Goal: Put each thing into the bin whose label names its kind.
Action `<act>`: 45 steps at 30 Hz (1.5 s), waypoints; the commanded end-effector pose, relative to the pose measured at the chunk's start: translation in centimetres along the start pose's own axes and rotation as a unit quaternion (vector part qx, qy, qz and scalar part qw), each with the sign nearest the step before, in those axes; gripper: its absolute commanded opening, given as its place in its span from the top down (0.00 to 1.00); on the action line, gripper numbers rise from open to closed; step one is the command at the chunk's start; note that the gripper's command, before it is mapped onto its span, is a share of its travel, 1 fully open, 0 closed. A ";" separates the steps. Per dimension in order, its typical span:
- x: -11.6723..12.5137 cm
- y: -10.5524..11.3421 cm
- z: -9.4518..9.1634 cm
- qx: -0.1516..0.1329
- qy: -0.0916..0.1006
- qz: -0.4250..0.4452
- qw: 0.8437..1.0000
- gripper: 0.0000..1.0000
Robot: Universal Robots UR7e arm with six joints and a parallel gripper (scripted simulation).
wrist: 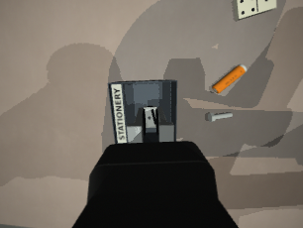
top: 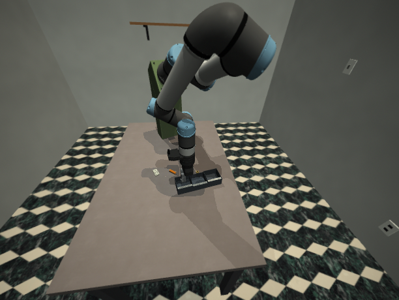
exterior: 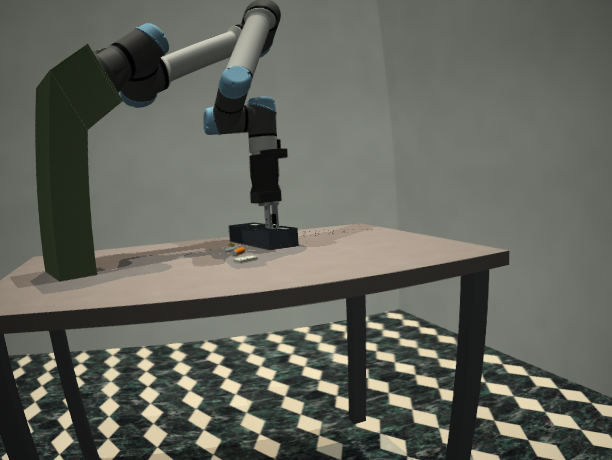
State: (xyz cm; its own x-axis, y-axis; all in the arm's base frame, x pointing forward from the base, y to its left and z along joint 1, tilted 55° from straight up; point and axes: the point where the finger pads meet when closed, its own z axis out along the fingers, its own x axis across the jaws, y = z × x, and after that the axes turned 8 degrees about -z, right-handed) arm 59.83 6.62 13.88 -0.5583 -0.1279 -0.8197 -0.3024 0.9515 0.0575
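We start with the bench (top: pixel 163 244), a long brown top on dark legs. At its far end stands the green pedestal (exterior: pixel 62 200), which carries the grey and blue arm (top: pixel 176 78). The arm reaches forward and turns straight down over the middle of the bench.

Below it, a row of three dark bins (top: pixel 199 186) stands on the bench, side by side and touching. The wrist view shows the end bin (wrist: pixel 170 106) with its white label reading STATIONERY. We cannot read the other two labels.

The end effector (wrist: pixel 150 119) hangs directly above this bin's opening, its tips close to the rim in the exterior view. Its fingers are drawn in narrowly and grip a small grey thing (wrist: pixel 149 115), which is too small for us to name.

Four things lie on the bench beside the bins, apart from one another. These are a white domino (wrist: pixel 254 7), farthest from the bins, an orange battery (wrist: pixel 229 79), a grey bolt (wrist: pixel 219 116), nearest the stationery bin, and a small yellow thing behind the bins.
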 end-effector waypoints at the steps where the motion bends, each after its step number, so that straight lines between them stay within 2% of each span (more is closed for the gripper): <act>1: 0.0 0.0 1.1 0.000 -0.001 0.000 1.000 0.68; 14: -0.1 0.0 3.2 0.000 -0.001 0.000 1.000 0.68; 30: -0.1 0.0 3.2 0.000 -0.001 0.000 1.000 0.68; 31: -0.1 0.0 3.2 0.000 -0.001 0.000 1.000 0.38; 45: -0.1 0.0 3.2 0.000 -0.001 0.000 1.000 0.38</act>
State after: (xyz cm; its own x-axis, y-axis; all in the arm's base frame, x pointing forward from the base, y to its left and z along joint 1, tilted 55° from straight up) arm 62.33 7.52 12.06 -0.5582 -0.1278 -0.8198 -0.3022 0.9515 0.0575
